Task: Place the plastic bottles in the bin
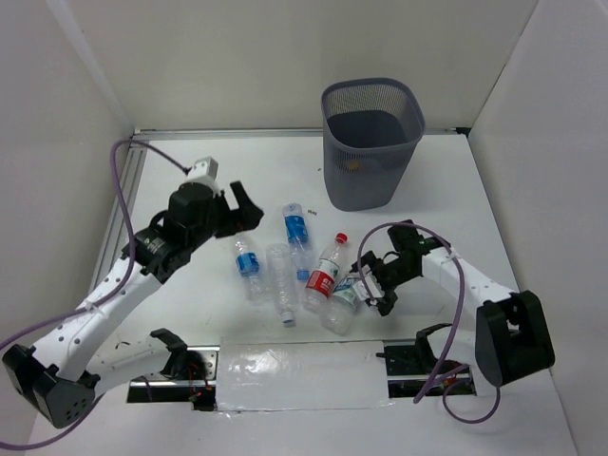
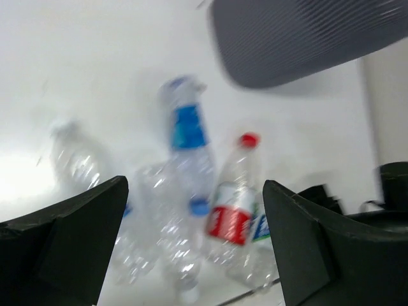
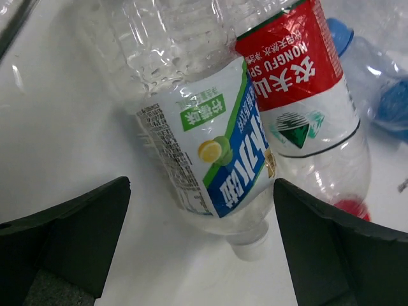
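Five clear plastic bottles lie on the white table in front of the dark grey mesh bin (image 1: 371, 142). They are two blue-labelled bottles (image 1: 296, 232) (image 1: 248, 265), an unlabelled bottle (image 1: 280, 283), a red-labelled, red-capped bottle (image 1: 325, 273) and a green-white-labelled bottle (image 1: 344, 297). My right gripper (image 1: 373, 287) is open, low over the neck end of the green-white bottle (image 3: 210, 146), its fingers either side of the cap. My left gripper (image 1: 245, 210) is open and empty, held above the table left of the bottles. Its blurred wrist view shows the red-labelled bottle (image 2: 234, 213) and a blue-labelled bottle (image 2: 189, 137).
The bin stands at the back, right of centre, and its wall shows in the left wrist view (image 2: 306, 38). White walls close in the table on three sides. A shiny taped strip (image 1: 299, 372) lies along the near edge between the arm bases.
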{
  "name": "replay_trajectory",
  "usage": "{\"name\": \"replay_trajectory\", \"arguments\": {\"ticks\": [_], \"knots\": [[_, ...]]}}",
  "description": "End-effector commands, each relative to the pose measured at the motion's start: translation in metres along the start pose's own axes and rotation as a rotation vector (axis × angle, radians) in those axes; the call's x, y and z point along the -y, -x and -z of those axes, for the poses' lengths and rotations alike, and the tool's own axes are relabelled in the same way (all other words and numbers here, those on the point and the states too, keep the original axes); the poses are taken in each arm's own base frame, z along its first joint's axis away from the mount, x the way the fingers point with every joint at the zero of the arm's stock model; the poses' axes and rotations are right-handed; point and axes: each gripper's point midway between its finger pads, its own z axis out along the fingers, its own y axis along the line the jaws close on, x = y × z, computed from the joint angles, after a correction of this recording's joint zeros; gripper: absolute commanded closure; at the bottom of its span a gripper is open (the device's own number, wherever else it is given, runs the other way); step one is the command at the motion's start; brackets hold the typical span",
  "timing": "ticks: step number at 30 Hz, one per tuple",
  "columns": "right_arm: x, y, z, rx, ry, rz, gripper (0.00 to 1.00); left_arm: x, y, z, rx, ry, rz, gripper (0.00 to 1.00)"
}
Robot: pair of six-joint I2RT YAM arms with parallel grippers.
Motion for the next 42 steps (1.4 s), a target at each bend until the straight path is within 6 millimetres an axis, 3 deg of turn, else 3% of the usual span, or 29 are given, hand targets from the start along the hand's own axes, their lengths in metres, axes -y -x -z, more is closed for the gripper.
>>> {"name": "replay_trajectory", "arguments": {"ticks": [1, 2, 6, 9, 11, 14, 16, 18, 20, 21, 24, 25, 26, 29, 30, 31, 33, 35, 37, 41, 42], "knots": [[0.024, -0.005, -0.009, -0.037, 0.009, 0.242, 0.0, -0.056, -0.054, 0.008, -0.105, 0.178, 0.077, 0.0], [0.023, -0.002, -0.015, -0.036, 0.017, 0.257, 0.0, -0.073, -0.079, 0.011, -0.157, 0.229, 0.11, 0.0], [0.02, 0.0, -0.031, -0.023, 0.068, 0.279, 0.0, -0.097, -0.108, 0.024, -0.166, 0.264, 0.178, 0.0], [0.013, -0.002, -0.04, -0.017, 0.111, 0.279, 0.0, -0.101, -0.117, 0.027, -0.171, 0.261, 0.202, 0.0], [0.01, -0.001, -0.044, -0.009, 0.128, 0.26, 0.05, -0.104, -0.124, 0.028, -0.193, 0.269, 0.2, 0.0], [0.004, 0.006, -0.046, 0.023, 0.137, 0.215, 0.38, -0.106, -0.127, 0.026, -0.207, 0.283, 0.196, 0.0], [0.001, 0.013, -0.036, 0.032, 0.136, 0.194, 0.58, -0.104, -0.128, 0.023, -0.216, 0.278, 0.198, 0.0], [0.003, 0.023, -0.024, 0.054, 0.114, 0.168, 0.64, -0.103, -0.127, 0.019, -0.211, 0.271, 0.19, 0.0], [0.016, 0.05, 0.001, 0.092, 0.061, 0.175, 0.66, -0.105, -0.13, 0.014, -0.223, 0.281, 0.178, 0.0], [0.026, 0.064, 0.017, 0.097, 0.01, 0.167, 0.66, -0.102, -0.127, 0.013, -0.212, 0.268, 0.172, 0.0], [0.083, 0.109, 0.06, 0.144, -0.175, 0.159, 0.69, -0.101, -0.13, 0.003, -0.229, 0.266, 0.16, 0.0], [0.098, 0.122, 0.076, 0.167, -0.247, 0.013, 0.7, -0.1, -0.132, 0.0, -0.238, 0.261, 0.161, 0.0], [0.144, 0.142, 0.106, 0.181, -0.406, 0.075, 0.7, -0.101, -0.133, -0.003, -0.243, 0.265, 0.16, 0.0], [0.195, 0.161, 0.15, 0.221, -0.622, -0.101, 0.71, -0.109, -0.143, -0.009, -0.277, 0.31, 0.149, 0.0], [0.226, 0.171, 0.184, 0.2, -0.774, -0.075, 0.7, -0.111, -0.146, -0.011, -0.285, 0.319, 0.147, 0.0], [0.24, 0.172, 0.197, 0.222, -0.846, -0.17, 0.7, -0.112, -0.148, -0.014, -0.291, 0.324, 0.146, 0.0], [0.278, 0.169, 0.229, 0.2, -0.999, -0.212, 0.68, -0.113, -0.147, -0.018, -0.283, 0.334, 0.152, 0.0], [0.308, 0.136, 0.254, 0.091, -1.147, -0.313, 0.65, -0.115, -0.146, -0.021, -0.279, 0.342, 0.158, 0.0], [0.321, 0.11, 0.273, 0.044, -1.23, -0.361, 0.65, -0.119, -0.147, -0.025, -0.276, 0.343, 0.145, 0.0], [0.349, 0.067, 0.28, -0.003, -1.267, -0.432, 0.59, -0.129, -0.147, -0.033, -0.274, 0.365, 0.14, 0.0], [0.351, 0.054, 0.277, -0.024, -1.251, -0.462, 0.5, -0.133, -0.147, -0.036, -0.272, 0.377, 0.147, 0.0]]}}
